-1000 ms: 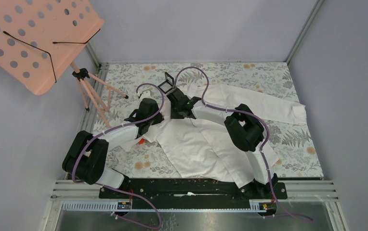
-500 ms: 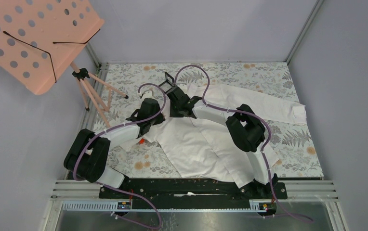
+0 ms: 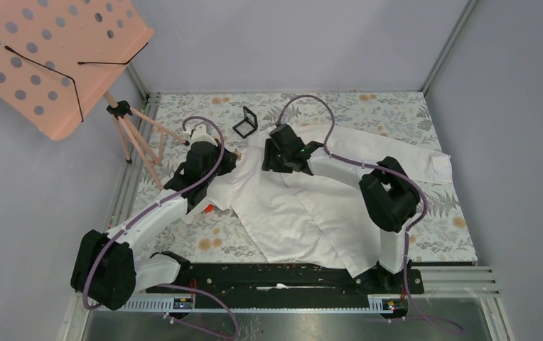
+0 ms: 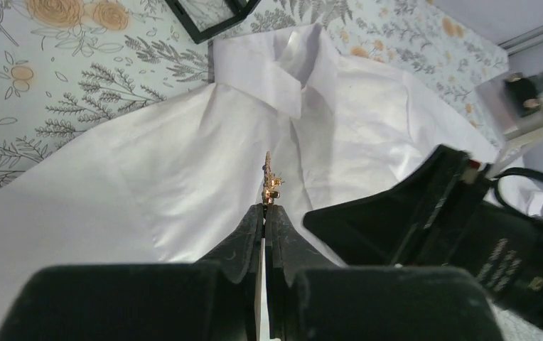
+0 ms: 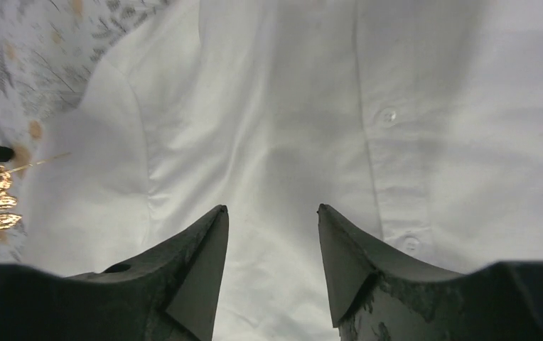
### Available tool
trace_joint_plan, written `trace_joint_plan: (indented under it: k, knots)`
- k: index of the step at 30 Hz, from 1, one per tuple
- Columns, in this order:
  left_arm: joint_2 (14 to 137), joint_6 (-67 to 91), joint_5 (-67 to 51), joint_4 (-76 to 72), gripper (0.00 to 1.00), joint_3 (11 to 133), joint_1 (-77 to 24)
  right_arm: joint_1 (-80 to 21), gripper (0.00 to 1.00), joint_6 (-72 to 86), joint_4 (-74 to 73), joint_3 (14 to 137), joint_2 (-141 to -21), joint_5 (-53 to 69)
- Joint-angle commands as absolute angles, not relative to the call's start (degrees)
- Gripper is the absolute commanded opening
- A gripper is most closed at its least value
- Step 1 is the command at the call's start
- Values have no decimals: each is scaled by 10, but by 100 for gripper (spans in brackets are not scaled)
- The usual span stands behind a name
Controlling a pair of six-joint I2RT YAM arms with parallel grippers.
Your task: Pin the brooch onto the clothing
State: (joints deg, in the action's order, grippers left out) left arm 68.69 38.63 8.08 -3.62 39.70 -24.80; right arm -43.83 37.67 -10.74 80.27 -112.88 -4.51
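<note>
Right fingers [image 5: 201,263] have opened wide, backing toward 3 o'clock; left fingers [image 4: 253,234] alone pinch the brooch [image 4: 270,177] over the shirt [image 4: 183,163], not yet pinned.

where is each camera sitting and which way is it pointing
Top external: fixed above and behind the bases, looking down on the table and white shirt; both arms show whole.
Left wrist: on the left arm, looking along the left tool, shut on the brooch, toward the collar and black case.
Right wrist: on the right arm, looking down past the open right tool at the buttoned front.
Shared: both wrist views show the brooch and shirt.
</note>
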Motion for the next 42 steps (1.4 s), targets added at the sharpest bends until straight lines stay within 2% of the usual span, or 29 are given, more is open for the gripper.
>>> trace_joint_plan:
  k: [1, 11, 17, 22, 42]
  knots:
    - [681, 397, 17, -60, 0, 386, -220, -404, 57, 378, -48, 772, -1061, -1]
    - [812, 401, -168, -180, 0, 396, -139, -397, 55, 409, -41, 767, -1077, 16]
    - [900, 405, -239, -209, 0, 415, -115, -398, 55, 399, -55, 770, -1072, 11]
    - [930, 414, -263, -236, 0, 414, -109, -398, 55, 393, -63, 769, -1066, 10]
    - [906, 423, -284, -225, 0, 394, -87, -398, 55, 385, -76, 774, -1059, 12]
